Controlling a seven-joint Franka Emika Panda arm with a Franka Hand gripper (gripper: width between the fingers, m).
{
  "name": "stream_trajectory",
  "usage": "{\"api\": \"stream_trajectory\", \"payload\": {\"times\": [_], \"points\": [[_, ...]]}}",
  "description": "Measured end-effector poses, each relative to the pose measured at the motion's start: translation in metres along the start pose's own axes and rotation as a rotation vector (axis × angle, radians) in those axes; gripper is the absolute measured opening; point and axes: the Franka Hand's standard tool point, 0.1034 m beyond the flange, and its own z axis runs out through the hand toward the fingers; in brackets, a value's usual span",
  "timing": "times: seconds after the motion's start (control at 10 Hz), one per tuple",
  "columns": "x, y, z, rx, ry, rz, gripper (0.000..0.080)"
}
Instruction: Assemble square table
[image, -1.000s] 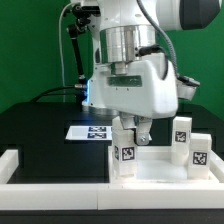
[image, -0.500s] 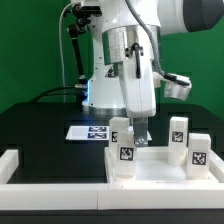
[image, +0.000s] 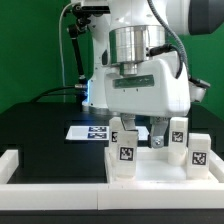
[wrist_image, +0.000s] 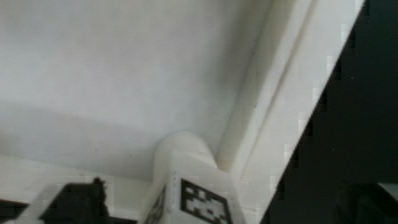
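Observation:
The square table top (image: 160, 168) lies rim-up at the exterior view's lower right. Several short white tagged legs stand on it: a near left one (image: 123, 155), one behind it (image: 116, 128), and two on the right (image: 180, 133) (image: 199, 150). My gripper (image: 147, 135) hangs low at the near left leg, jaws apart. In the wrist view the top's white face (wrist_image: 125, 70) and its rim (wrist_image: 285, 90) fill the picture. A tagged leg (wrist_image: 201, 190) stands between my spread fingers (wrist_image: 80, 200), with a gap showing beside it.
The marker board (image: 88, 131) lies flat on the black table (image: 40, 125) left of the legs. A long low white rail (image: 50, 168) runs along the front. The arm's white body (image: 140, 85) looms over the back of the top.
The hand has turned about its upright axis, from narrow side half a second ago to broad face now. Its fingers now stand further to the exterior view's right. The legs have not moved.

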Motion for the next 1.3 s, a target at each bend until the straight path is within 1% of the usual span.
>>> {"api": "stream_trajectory", "payload": {"times": [0.2,0.3,0.4,0.5,0.7,0.8,0.9,1.0,1.1,1.2,1.3], "points": [[0.001,0.000,0.000,-0.003,0.002,-0.136,0.0649],[0.005,0.001,0.002,-0.019,0.014,-0.325,0.0649],[0.007,0.002,0.004,-0.031,0.018,-0.444,0.0649],[0.010,0.002,0.003,-0.040,0.019,-0.581,0.0649],[0.020,0.009,0.007,-0.050,0.014,-0.784,0.0649],[0.022,0.009,0.006,-0.048,0.019,-0.780,0.0649],[0.022,0.009,0.007,-0.048,0.019,-0.752,0.0619],[0.022,0.009,0.007,-0.048,0.019,-0.747,0.0619],[0.022,0.009,0.007,-0.047,0.020,-0.698,0.0443],[0.021,0.009,0.007,-0.046,0.021,-0.621,0.0285],[0.021,0.009,0.007,-0.045,0.022,-0.575,0.0285]]}}
